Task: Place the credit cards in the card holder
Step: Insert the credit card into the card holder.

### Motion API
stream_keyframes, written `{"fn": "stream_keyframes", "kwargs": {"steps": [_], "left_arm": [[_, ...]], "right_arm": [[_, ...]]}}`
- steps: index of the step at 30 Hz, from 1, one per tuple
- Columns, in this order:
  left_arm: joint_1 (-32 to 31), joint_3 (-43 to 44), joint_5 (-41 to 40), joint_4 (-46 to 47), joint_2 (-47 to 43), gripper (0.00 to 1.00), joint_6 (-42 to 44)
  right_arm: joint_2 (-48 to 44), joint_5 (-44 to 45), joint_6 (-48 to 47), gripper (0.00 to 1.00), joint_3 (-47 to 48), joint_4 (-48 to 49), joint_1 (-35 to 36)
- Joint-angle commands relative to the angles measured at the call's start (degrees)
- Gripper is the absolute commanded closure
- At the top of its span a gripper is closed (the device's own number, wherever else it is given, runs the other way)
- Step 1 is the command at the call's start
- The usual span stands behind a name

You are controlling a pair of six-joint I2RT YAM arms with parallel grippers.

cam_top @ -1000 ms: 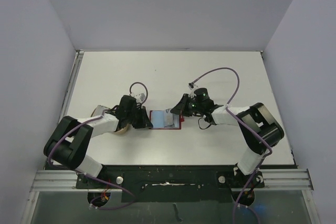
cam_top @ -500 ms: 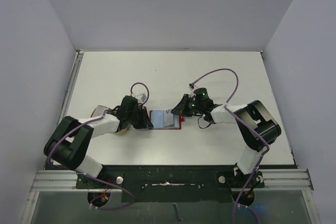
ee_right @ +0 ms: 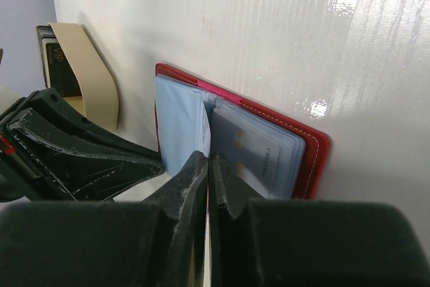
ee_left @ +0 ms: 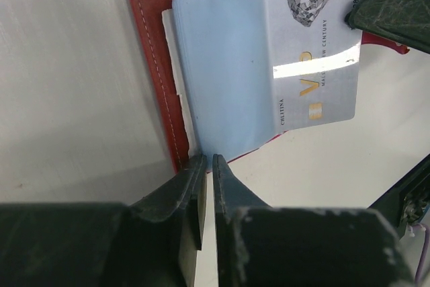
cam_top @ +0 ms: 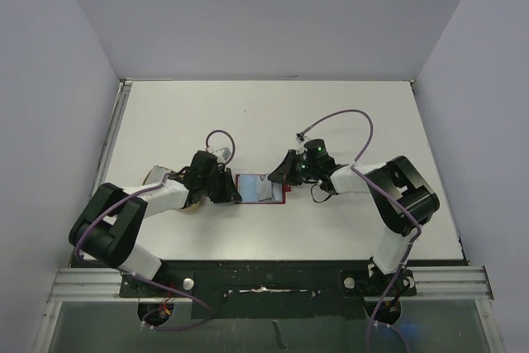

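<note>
From above, the card holder lies open on the table, midway between the two arms; the left gripper sits at its left edge and the right gripper at its far right corner; a tan dish lies just left of the holder, under the left arm.

At the left wrist, the fingers are drawn almost together on the holder's near edge, with only a thin slit between them; I can make out nothing pinched in it. A grey credit card lies over the holder's pale blue sleeves, near its middle; a dark finger of the right gripper touches the card's outer corner.

At the right wrist, the fingers are clenched, with their tips at a raised sleeve leaf in the holder's middle; whether they nip the card or merely push it, I cannot tell. The dish beyond the holder has dark card-like things standing in it.

The risks, as I judge them: the card may ride over the sleeve instead of entering a pocket; a hard push could buckle the leaf; and the holder may skid on the glossy table if the left fingers slip.
</note>
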Motion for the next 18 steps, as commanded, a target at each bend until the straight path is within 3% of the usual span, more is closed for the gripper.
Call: {"fn": "stream_keyframes", "kwargs": {"steps": [1,18], "left_arm": [[-0.5,1.3,-0.5,0.7,-0.1,0.92,-0.3],[-0.4,4.4,-4.0,-4.3,-3.3,0.73,0.6]], "right_arm": [[0.7,-1.1,-0.2,1.00,1.7,3.8,-0.2],[1.8,-1.1,-0.9,1.00,1.1,6.4,0.2]]}}
